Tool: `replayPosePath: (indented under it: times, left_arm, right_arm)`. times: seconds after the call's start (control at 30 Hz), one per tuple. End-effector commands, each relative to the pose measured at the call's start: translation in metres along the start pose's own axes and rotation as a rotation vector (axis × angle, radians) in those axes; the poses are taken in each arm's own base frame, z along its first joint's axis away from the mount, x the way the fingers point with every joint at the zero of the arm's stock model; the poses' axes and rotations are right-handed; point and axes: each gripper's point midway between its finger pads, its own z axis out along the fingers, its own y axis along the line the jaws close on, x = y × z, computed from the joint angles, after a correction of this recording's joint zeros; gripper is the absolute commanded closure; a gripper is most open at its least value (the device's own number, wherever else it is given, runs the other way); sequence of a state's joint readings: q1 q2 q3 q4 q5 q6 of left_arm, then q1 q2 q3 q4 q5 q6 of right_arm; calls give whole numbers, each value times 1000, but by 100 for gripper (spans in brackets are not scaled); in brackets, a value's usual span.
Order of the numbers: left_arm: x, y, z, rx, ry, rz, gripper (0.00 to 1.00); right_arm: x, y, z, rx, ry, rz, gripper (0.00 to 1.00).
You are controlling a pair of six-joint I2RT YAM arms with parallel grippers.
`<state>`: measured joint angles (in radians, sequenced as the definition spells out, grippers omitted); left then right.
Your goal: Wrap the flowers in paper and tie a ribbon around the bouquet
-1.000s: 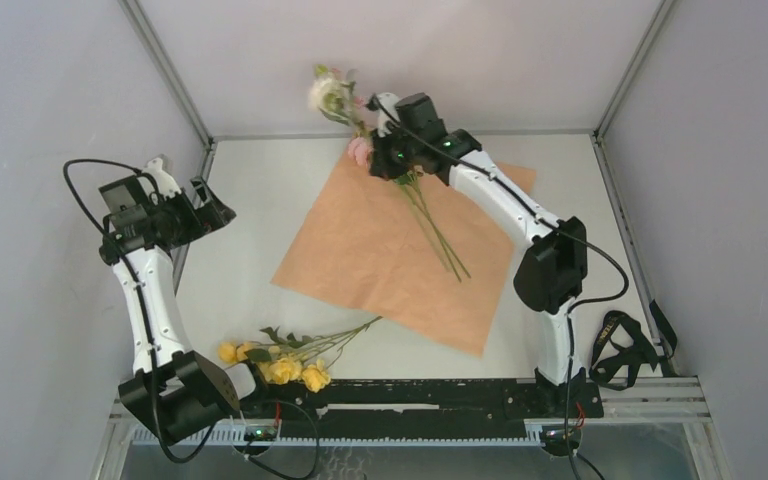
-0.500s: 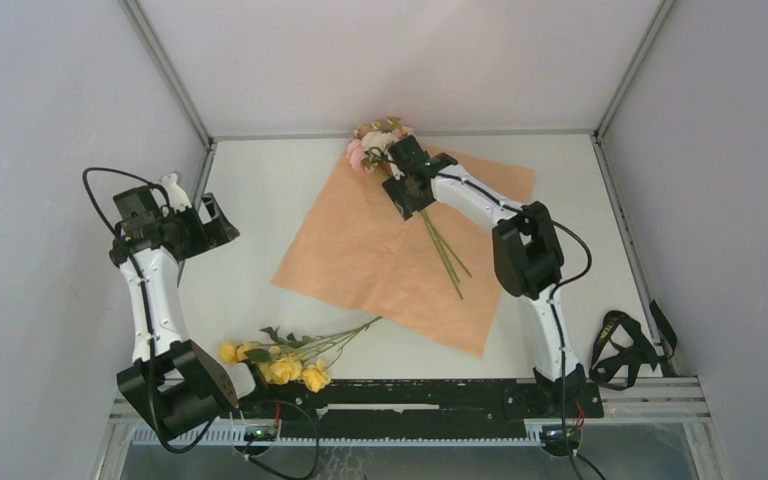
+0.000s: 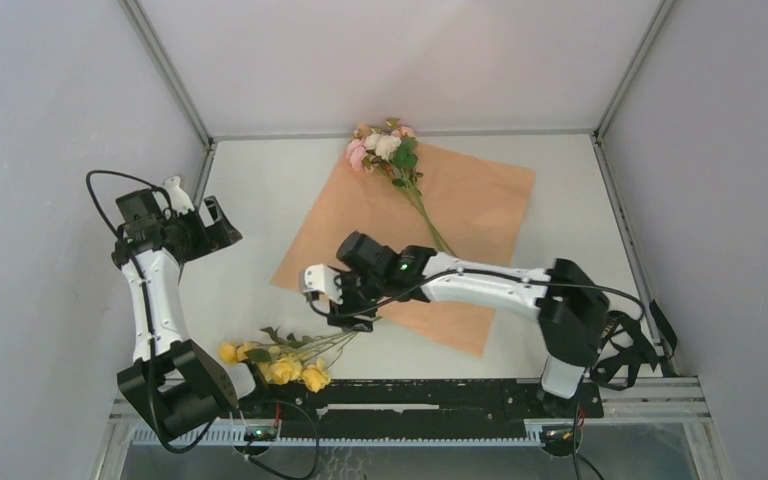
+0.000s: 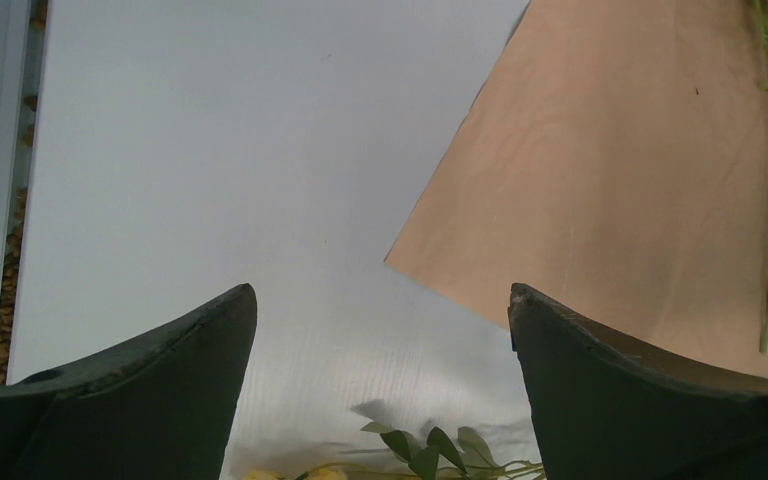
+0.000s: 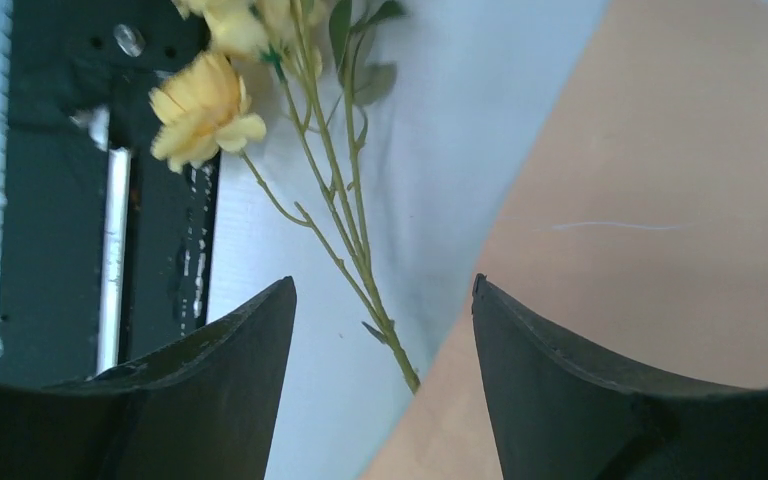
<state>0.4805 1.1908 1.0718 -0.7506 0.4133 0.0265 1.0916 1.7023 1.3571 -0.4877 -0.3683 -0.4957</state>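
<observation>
Dropped the pink flowers (image 3: 380, 148) on the paper (image 3: 480, 200), now far beyond my right gripper (image 5: 382, 283), which swung over the yellow flowers (image 5: 205, 110), stems between its wide, empty jaws. My left gripper (image 4: 382, 290) hangs wide, holding nothing. 1 bunch placed, 1 to fetch.

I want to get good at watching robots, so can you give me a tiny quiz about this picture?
1. True or false: the pink and cream flowers lie on the paper.
2. Pick one: the right gripper hovers over the stems of A) the yellow flowers, B) the pink and cream flowers, C) no flowers at all.
3. Fill the gap: the left gripper is ___, with nothing in it.

Key: 1 true; 2 A; 3 open.
</observation>
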Motion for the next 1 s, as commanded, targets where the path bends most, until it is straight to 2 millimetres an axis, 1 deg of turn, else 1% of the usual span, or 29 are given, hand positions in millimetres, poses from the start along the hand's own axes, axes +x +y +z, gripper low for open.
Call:
replayPosePath:
  times: [0.0, 0.07, 0.1, 0.17, 0.2, 0.27, 0.3, 0.33, 0.37, 0.4, 0.43, 0.5, 0.53, 0.6, 0.63, 0.67, 0.7, 0.77, 0.8, 0.9, 0.93, 0.97]
  left_arm:
    - [-2, -6, -5, 29, -38, 32, 0]
    - [-2, -8, -6, 33, -38, 31, 0]
    - [-1, -8, -6, 34, -36, 31, 0]
    - [0, -8, -7, 35, -37, 32, 0]
    - [0, -8, -7, 36, -39, 34, 0]
    - [0, -8, -9, 32, -43, 42, 1]
    - [0, -8, -10, 30, -45, 46, 1]
    - [-1, -8, -10, 30, -50, 49, 1]
    - [-2, -8, -10, 29, -52, 48, 1]
    - [-3, -8, -11, 30, -54, 50, 1]
    - [-3, -9, -11, 32, -53, 48, 1]
    - [-4, -9, -11, 31, -56, 45, 1]
    - [-6, -9, -12, 27, -62, 48, 1]
    - [-17, -9, -21, 17, -85, 90, 1]
    - [-24, -10, -31, 9, -88, 111, 0]
    - [-36, -9, -42, -3, -114, 125, 0]
    - [-55, -12, -59, -10, -166, 147, 0]
    - [-76, -14, -81, -21, -228, 161, 0]
    - [-84, -19, -90, -19, -254, 173, 0]
    - [-98, -33, -107, 13, -308, 192, 0]
    - [-101, -36, -112, 20, -321, 192, 0]
    - [-104, -38, -115, 21, -331, 192, 0]
  right_arm:
    - [44, 10, 40, -113, 144, 1, 27]
    - [50, 11, 54, -139, 193, 28, 28]
    - [50, 10, 60, -143, 204, 35, 29]
    - [57, 14, 72, -159, 233, 44, 30]
    - [61, 17, 78, -168, 247, 46, 31]
    - [62, 24, 84, -177, 255, 35, 37]
    - [60, 28, 86, -181, 252, 30, 48]
    - [58, 30, 87, -182, 245, 31, 62]
    - [54, 31, 88, -183, 232, 34, 74]
    - [49, 32, 87, -184, 217, 47, 83]
    - [43, 33, 85, -191, 194, 52, 88]
    - [18, 37, 78, -213, 118, 87, 98]
    - [1, 37, 73, -225, 60, 117, 100]
    - [-35, 35, 63, -259, -62, 214, 100]
    - [-53, 34, 57, -280, -120, 263, 100]
    - [-69, 30, 51, -294, -171, 321, 100]
    - [-85, 24, 46, -305, -230, 377, 100]
    - [-117, 12, 33, -344, -348, 504, 100]
    - [-133, 6, 25, -373, -418, 555, 100]
    - [-174, -19, -6, -475, -625, 705, 100]
    - [-178, -32, -12, -477, -650, 765, 100]
    - [-177, -46, -17, -450, -664, 819, 100]
